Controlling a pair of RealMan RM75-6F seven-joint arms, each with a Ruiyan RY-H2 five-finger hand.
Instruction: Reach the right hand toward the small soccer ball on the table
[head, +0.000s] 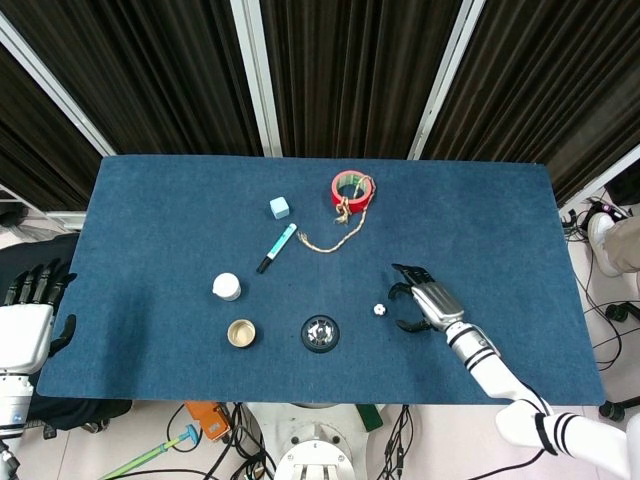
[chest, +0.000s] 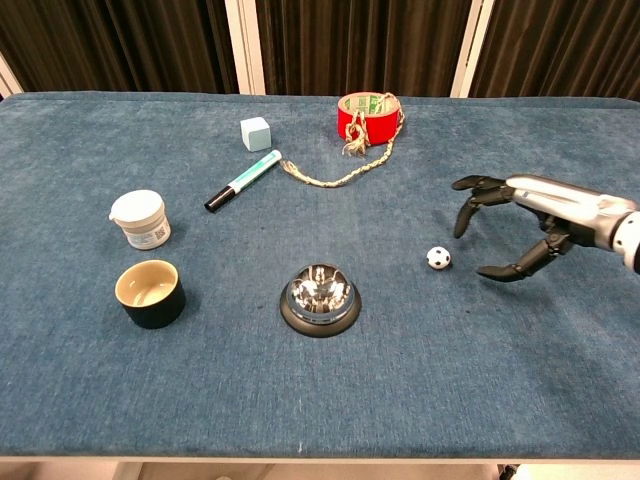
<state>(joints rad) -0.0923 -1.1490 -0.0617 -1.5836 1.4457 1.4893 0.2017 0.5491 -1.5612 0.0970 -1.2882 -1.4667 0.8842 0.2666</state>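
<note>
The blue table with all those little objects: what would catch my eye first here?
Probably the silver and black right hand, fingers spread, hovering just right of a tiny black-and-white soccer ball without touching it. Next, the bright red tape roll near the blue cloth table's far edge, with a tan rope trailing from it. A shiny metal call bell sits at the front centre.
</note>
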